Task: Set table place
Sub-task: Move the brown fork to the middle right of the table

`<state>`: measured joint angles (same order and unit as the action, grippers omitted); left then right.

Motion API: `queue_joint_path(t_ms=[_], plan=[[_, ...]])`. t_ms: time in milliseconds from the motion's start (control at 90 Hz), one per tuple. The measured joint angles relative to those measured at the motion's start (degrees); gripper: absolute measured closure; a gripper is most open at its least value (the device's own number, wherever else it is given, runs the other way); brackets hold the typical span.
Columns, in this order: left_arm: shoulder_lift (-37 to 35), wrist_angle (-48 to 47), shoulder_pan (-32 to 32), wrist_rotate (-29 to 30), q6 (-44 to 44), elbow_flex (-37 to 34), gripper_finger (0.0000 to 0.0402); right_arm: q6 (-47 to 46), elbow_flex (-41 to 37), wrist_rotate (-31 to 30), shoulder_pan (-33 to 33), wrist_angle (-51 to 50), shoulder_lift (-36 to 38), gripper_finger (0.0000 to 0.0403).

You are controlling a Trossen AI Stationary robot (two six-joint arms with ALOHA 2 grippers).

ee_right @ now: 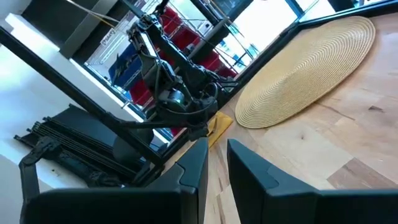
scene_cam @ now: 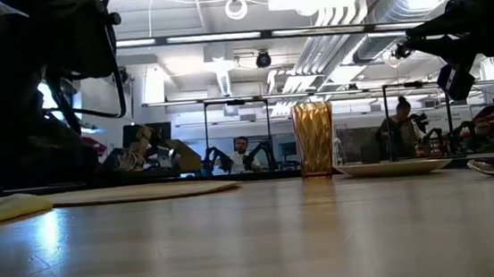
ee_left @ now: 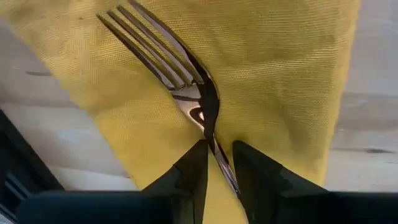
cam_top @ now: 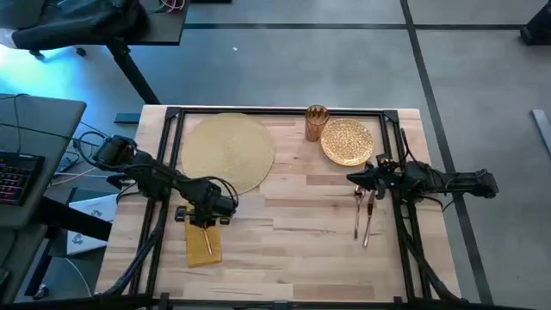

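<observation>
A round tan woven placemat lies flat on the table's far left part. A mustard-yellow napkin lies near it toward the front, with a fork on top. My left gripper is low over the napkin and shut on the fork's handle. A gold cup and a gold plate stand at the far right. My right gripper hovers shut beside the plate, above two utensils, holding nothing. My left gripper has the fork's handle, just behind the bowl of the tines, between its two fingers. The fingers come from above and lie across the handle. The fork lies flat on the napkin, tines pointing away from the gripper.
The two utensils lie side by side on bare wood at the right, in front of the plate. A black frame runs along the table's edges. Bare wood shows in the middle and along the near edge.
</observation>
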<state>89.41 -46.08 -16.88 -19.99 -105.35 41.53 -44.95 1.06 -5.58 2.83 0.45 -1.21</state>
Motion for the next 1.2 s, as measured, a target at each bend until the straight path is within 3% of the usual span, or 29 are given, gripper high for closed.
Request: queue_joint_path(t_ms=[278, 467, 733, 922, 1100, 1200], plan=[[-1.3, -1.0, -0.5, 2.7, -0.9, 1.0, 0.0394, 0.0, 0.0, 0.0, 0.0, 0.0, 0.0, 0.0359], [-2.9, -5.8, -1.1, 4.9, -2.0, 4.0, 0.0399, 0.0, 0.0, 0.0, 0.0, 0.0, 0.0, 0.0359], [-7.3, -10.2, -1.2, 16.4, -1.2, 14.4, 0.0401, 0.0, 0.0, 0.0, 0.0, 0.0, 0.0, 0.0359], [-7.7, -2.9, -0.5, 29.9, 6.8, 22.4, 0.0401, 0.0, 0.0, 0.0, 0.0, 0.0, 0.0, 0.0359], [-7.7, 12.0, 1.3, 40.4, 15.8, 24.7, 0.0401, -0.3, 0.0, -3.8, -1.0, 0.8, 0.0, 0.0359], [-7.6, 18.8, 2.5, 44.0, 21.8, 25.7, 0.0401, -5.4, 0.0, -4.1, -1.0, 2.2, 0.0, 0.0359]])
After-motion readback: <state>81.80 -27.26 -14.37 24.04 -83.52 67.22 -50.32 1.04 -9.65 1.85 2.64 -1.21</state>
